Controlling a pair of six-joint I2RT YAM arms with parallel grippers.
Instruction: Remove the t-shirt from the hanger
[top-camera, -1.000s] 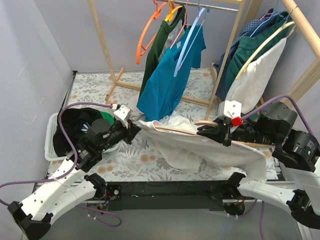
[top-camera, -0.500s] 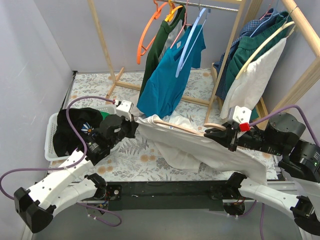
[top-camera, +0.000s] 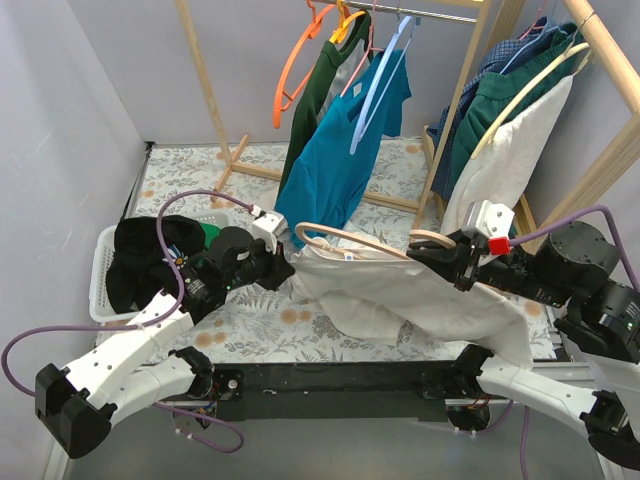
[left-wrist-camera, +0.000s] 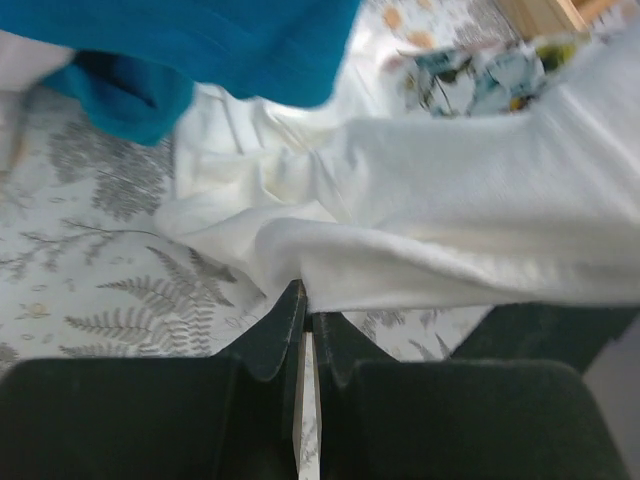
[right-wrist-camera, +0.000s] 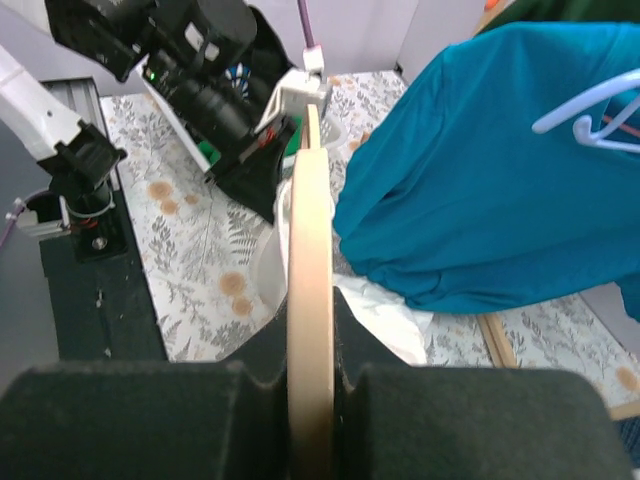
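white t-shirt (top-camera: 420, 300) now bares more wooden hanger (top-camera: 345, 234).

Pale lilac walls (top-camera: 80, 90); wooden garment rack (top-camera: 207, 85) at back; fern-print cloth (top-camera: 260, 335) over table (top-camera: 330, 379); white basket (top-camera: 100, 272) left

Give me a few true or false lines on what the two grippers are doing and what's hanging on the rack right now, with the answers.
1. The right gripper is clamped on the wooden hanger. True.
2. The left gripper is open and holds nothing. False: it is shut on an edge of the white t-shirt.
3. The teal shirt hangs on the rack from a pink hanger. True.
4. The orange hanger carries a shirt. False: it hangs bare.
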